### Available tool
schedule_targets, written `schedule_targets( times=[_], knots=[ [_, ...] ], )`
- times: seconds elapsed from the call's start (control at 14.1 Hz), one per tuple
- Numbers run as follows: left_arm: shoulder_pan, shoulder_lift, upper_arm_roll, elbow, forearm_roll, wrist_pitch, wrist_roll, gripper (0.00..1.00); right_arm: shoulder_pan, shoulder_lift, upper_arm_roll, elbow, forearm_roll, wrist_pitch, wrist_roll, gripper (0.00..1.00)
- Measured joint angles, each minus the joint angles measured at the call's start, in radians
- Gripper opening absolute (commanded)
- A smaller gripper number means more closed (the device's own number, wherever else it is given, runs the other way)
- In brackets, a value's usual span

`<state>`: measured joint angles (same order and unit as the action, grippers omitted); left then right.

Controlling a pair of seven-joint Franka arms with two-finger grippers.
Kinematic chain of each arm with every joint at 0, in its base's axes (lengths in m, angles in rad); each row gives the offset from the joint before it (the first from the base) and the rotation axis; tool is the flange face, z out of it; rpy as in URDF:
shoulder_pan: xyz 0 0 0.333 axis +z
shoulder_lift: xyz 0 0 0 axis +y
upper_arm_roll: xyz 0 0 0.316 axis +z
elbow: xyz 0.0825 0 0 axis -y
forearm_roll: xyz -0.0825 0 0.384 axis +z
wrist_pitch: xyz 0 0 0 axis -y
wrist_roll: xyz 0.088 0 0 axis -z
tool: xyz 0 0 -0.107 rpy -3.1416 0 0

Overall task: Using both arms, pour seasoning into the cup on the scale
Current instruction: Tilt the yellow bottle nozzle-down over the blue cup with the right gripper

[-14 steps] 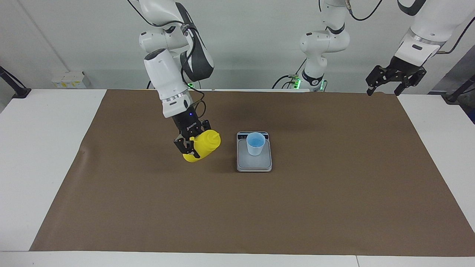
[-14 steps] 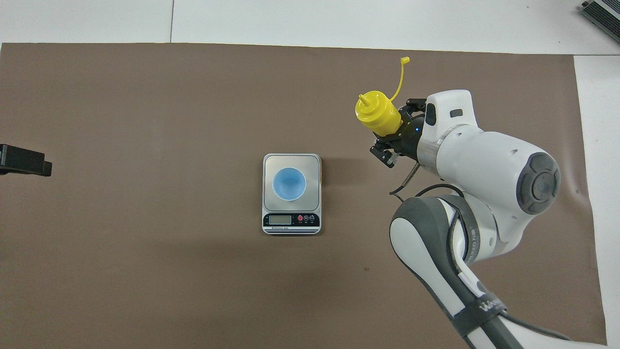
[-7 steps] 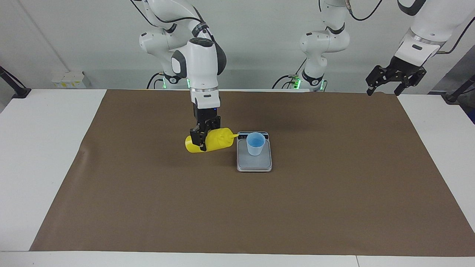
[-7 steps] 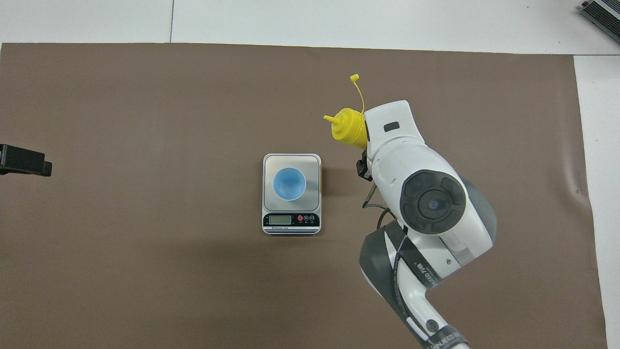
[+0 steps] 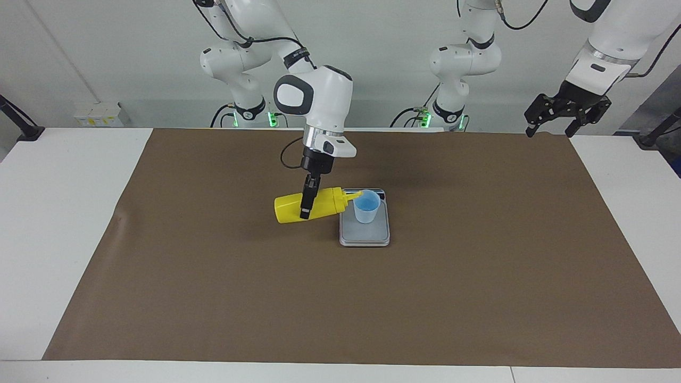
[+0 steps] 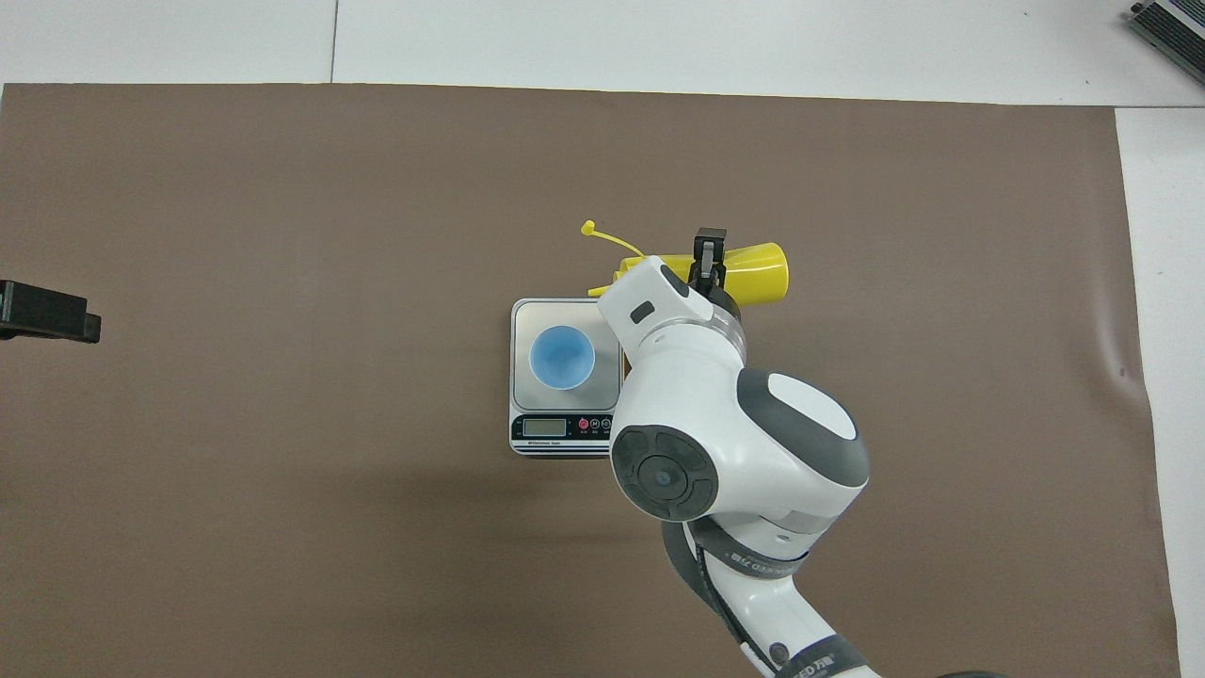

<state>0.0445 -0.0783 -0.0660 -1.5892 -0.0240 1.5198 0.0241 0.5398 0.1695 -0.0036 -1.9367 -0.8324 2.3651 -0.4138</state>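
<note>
My right gripper (image 5: 307, 210) is shut on the yellow seasoning bottle (image 5: 289, 208) and holds it almost level well above the mat. The nozzle (image 5: 353, 196) points at the rim of the pale blue cup (image 5: 367, 208), on the scale at the right arm's end. The cup stands on the silver-grey scale (image 5: 365, 235). In the overhead view the bottle (image 6: 755, 267) shows past my right wrist, its cap strap (image 6: 610, 239) sticking out, with the cup (image 6: 562, 358) on the scale (image 6: 527, 316). My left gripper (image 5: 551, 129) waits open, raised at the left arm's end of the table.
A brown mat (image 5: 479, 292) covers most of the white table (image 5: 53, 213). My right arm's elbow (image 6: 734, 443) covers part of the scale's display edge in the overhead view. My left gripper's tip (image 6: 47, 315) shows at that view's edge.
My right arm has swung toward the scale and tipped the bottle from upright-tilted to almost level, bringing the nozzle nearer the cup. The left arm has not moved.
</note>
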Motion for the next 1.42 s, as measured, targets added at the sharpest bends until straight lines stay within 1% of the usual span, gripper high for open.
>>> schedule_targets(
  times=[0.14,0.28,0.35,0.57,0.71,0.85,0.99,1.13,1.42],
  knots=[
    [0.0,0.0,0.0,0.0,0.0,0.0,0.0,1.0,0.008,0.013,0.0,0.0,-0.057,-0.004,-0.003,0.0],
    [0.0,0.0,0.0,0.0,0.0,0.0,0.0,1.0,0.028,0.027,0.001,0.0,-0.194,-0.028,-0.002,0.0],
    [0.0,0.0,0.0,0.0,0.0,0.0,0.0,1.0,0.036,0.035,0.001,0.0,-0.236,-0.034,-0.002,0.0],
    [0.0,0.0,0.0,0.0,0.0,0.0,0.0,1.0,0.071,0.052,0.001,0.0,-0.291,-0.054,-0.002,0.0],
    [0.0,0.0,0.0,0.0,0.0,0.0,0.0,1.0,0.088,0.057,0.002,0.0,-0.351,-0.072,-0.002,0.0],
    [0.0,0.0,0.0,0.0,0.0,0.0,0.0,1.0,0.118,0.07,0.002,-0.001,-0.415,-0.116,-0.014,0.0],
    [0.0,0.0,0.0,0.0,0.0,0.0,0.0,1.0,0.171,0.092,0.003,-0.001,-0.501,-0.194,-0.033,0.0],
    [0.0,0.0,0.0,0.0,0.0,0.0,0.0,1.0,0.198,0.112,0.003,0.0,-0.533,-0.229,-0.046,0.0],
    [0.0,0.0,0.0,0.0,0.0,0.0,0.0,1.0,0.197,0.115,-0.003,0.003,-0.544,-0.236,-0.086,0.0]
  ],
)
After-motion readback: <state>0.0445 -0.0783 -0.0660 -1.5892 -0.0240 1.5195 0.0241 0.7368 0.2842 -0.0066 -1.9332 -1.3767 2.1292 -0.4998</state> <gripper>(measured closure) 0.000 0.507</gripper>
